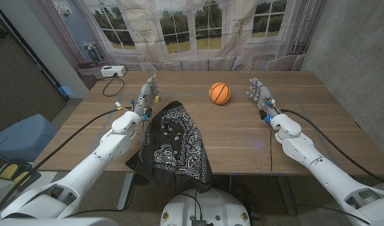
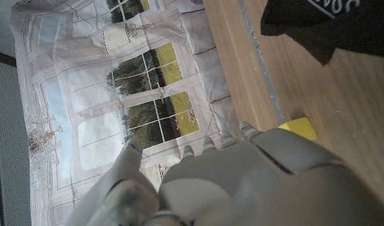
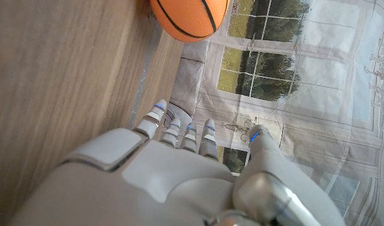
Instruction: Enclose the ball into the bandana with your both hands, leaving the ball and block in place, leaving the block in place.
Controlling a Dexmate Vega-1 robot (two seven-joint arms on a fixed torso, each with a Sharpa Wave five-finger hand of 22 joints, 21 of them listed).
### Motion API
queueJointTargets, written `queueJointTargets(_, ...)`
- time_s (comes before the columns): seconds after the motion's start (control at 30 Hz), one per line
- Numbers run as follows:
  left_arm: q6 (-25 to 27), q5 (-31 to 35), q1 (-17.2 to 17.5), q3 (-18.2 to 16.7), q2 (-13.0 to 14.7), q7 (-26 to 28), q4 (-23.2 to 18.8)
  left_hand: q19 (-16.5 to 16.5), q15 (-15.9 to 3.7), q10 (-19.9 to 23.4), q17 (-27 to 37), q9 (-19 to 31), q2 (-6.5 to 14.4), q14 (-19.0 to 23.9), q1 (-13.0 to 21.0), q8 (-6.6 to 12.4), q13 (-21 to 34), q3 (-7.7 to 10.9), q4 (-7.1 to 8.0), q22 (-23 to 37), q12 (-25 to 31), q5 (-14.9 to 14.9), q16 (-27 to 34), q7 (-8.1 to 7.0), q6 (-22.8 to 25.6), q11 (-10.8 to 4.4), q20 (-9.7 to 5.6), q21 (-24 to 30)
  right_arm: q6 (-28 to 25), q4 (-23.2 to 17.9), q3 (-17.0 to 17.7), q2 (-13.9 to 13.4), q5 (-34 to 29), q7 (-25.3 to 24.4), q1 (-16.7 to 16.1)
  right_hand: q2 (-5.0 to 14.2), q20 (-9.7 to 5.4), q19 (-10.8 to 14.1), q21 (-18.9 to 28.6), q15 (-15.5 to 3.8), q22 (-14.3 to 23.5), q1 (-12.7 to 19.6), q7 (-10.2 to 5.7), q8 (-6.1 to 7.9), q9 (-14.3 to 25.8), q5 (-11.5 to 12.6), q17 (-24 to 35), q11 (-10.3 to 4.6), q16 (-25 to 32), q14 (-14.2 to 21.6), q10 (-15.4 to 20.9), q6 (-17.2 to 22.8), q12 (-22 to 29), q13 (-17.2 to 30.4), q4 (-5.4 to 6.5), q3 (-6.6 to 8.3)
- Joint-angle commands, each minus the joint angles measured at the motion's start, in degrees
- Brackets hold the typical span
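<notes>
Nearest you, at the lower middle of the head view, the black paisley bandana (image 1: 175, 144) lies crumpled on the wooden table (image 1: 242, 135), its lower end spilling over the near edge (its dark corner also pokes into the left wrist view (image 2: 317, 28)).

Just above and left of the cloth, your left hand (image 1: 146, 94) reaches forward, level above the table, on the left side of the frame, fingers apart and holding nothing; the wrist view looks along its pale back (image 2: 254, 182). A small yellow block (image 1: 157, 98) sits close beside that hand, between it and the bandana's upper tip, and shows as a yellow wedge on the wood in the wrist view (image 2: 298, 127).

On the right of the frame your right hand (image 1: 259, 92) reaches forward likewise, fingers spread and empty (image 3: 179, 169).

Between the two hands, a little right of centre, the orange ball (image 1: 219, 93) rests on bare wood, apart from the cloth and from both hands (image 3: 188, 17).

Farther back, a white box (image 1: 111, 71) with a cable sits at the upper left, before the window backdrop (image 1: 198, 28).
</notes>
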Motion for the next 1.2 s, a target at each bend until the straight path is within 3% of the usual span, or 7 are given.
queueJointTargets(0.03, 4.7, 4.8, -1.0, 1.1, 2.6, 5.9, -5.4, -8.0, 0.55, -4.2, 0.1, 0.1, -0.6, -7.6, 0.5, 1.47, 0.3, -0.11, -0.53, 0.2, 1.3, 0.4, 0.9, 0.21, -3.2, 1.51, 1.05, 1.7, 2.8, -3.4, 2.9, -2.3, -0.1, -2.8, -4.4, 0.23, -0.26, 0.3, 0.3, 0.03, 0.1, 0.0, 0.15, 0.15, 0.3, 0.4, 0.3, -0.02, 0.4, 0.0, 0.5, 0.0, 0.5, 0.1, -0.05, 0.24)
queueJointTargets(0.23, 12.0, 9.4, 0.7, 1.4, 5.4, 13.6, -14.2, 2.6, 3.10, 3.2, 0.2, 0.3, -0.5, 3.3, 4.0, 2.48, 0.7, 0.84, -3.53, 0.2, 3.1, 0.0, 2.6, 1.42, 3.2, 4.18, 3.85, 4.4, 4.1, -3.9, 4.3, -3.5, 1.4, -1.1, -6.2, 0.23, -0.13, 0.3, 0.3, 0.76, 0.1, 0.0, 0.22, 0.26, 0.3, 0.4, 0.3, 0.28, 0.4, 0.2, 0.9, 0.3, 0.6, 0.1, 0.00, 0.21)
queueJointTargets(0.33, 15.5, 12.7, 0.6, 2.4, 7.5, 15.2, -17.2, 5.8, 3.78, 6.1, 0.3, 0.3, 0.4, 7.6, 6.2, 2.67, 0.8, 2.03, -4.81, 0.2, 3.7, -0.3, 3.1, 2.50, 5.9, 4.92, 4.00, 5.2, 4.6, -4.5, 4.8, -4.1, 1.3, -1.2, -7.1, 0.22, -0.08, 0.3, 0.3, 1.02, 0.1, -0.1, 0.28, 0.26, 0.3, 0.4, 0.3, 0.70, 0.5, 0.2, 1.1, 0.3, 0.7, 0.1, 0.01, 0.19)
queueJointTargets(0.37, 21.5, 15.2, 1.1, 3.0, 8.8, 18.9, -21.5, 6.8, 3.74, 7.3, 0.4, 0.4, 0.8, 8.6, 6.9, 2.95, 0.9, 2.44, -5.15, 0.3, 4.0, -0.4, 3.1, 3.04, 7.3, 5.24, 4.19, 5.4, 5.5, -4.7, 5.5, -4.4, 2.1, -0.4, -8.0, 0.21, -0.08, 0.3, 0.3, 1.07, 0.1, -0.1, 0.30, 0.25, 0.3, 0.4, 0.3, 0.75, 0.5, 0.3, 1.1, 0.2, 0.7, 0.1, 0.01, 0.19)
queueJointTargets(0.5, 27.3, 16.3, 1.1, 3.7, 9.6, 20.6, -25.1, 13.5, 1.96, 17.5, 0.9, 0.6, 1.9, 19.3, 11.8, 3.41, 1.4, 5.19, -6.48, 0.6, 6.5, 0.1, 5.0, 5.82, 14.0, 4.77, 3.64, 7.3, 6.4, -5.9, 6.8, -5.3, 2.6, -0.7, -10.1, 0.18, 0.01, 0.3, 0.3, 1.14, 0.1, -0.2, 0.51, 0.27, 0.3, 0.4, 0.3, 1.05, 0.5, 0.4, 1.4, 0.3, 0.7, 0.1, 0.04, 0.16)
queueJointTargets(0.9, 50.1, 26.6, -2.3, 8.6, 13.5, 26.3, -37.3, 18.7, -0.72, 23.3, 1.6, 0.8, -0.2, 25.5, 16.7, 4.07, 2.0, 5.88, -7.23, 0.8, 7.7, 0.0, 6.4, 8.53, 19.3, 4.36, 2.33, 9.0, 8.5, -5.4, 9.1, -5.7, 4.8, 1.0, -12.5, 0.17, 0.11, 0.5, 0.3, 1.57, 0.1, -0.3, 0.62, 0.34, 0.3, 0.4, 0.3, 1.50, 0.6, 0.8, 2.0, 0.4, 0.9, 0.1, 0.11, 0.14)
queueJointTargets(1.2, 63.1, 29.2, -6.9, 12.5, 15.1, 21.8, -41.2, 22.1, -2.24, 26.3, 2.7, 1.1, -1.7, 29.2, 19.8, 5.16, 2.7, 5.36, -7.26, 1.0, 8.6, -0.6, 8.2, 9.59, 23.9, 3.07, 0.91, 10.3, 10.2, -2.9, 9.8, -4.8, 6.5, 3.6, -12.1, 0.19, 0.06, 0.6, 0.3, 1.86, 0.2, -0.5, 0.66, 0.36, 0.3, 0.4, 0.3, 1.90, 0.7, 1.1, 2.6, 0.5, 1.0, 0.1, 0.23, 0.10)
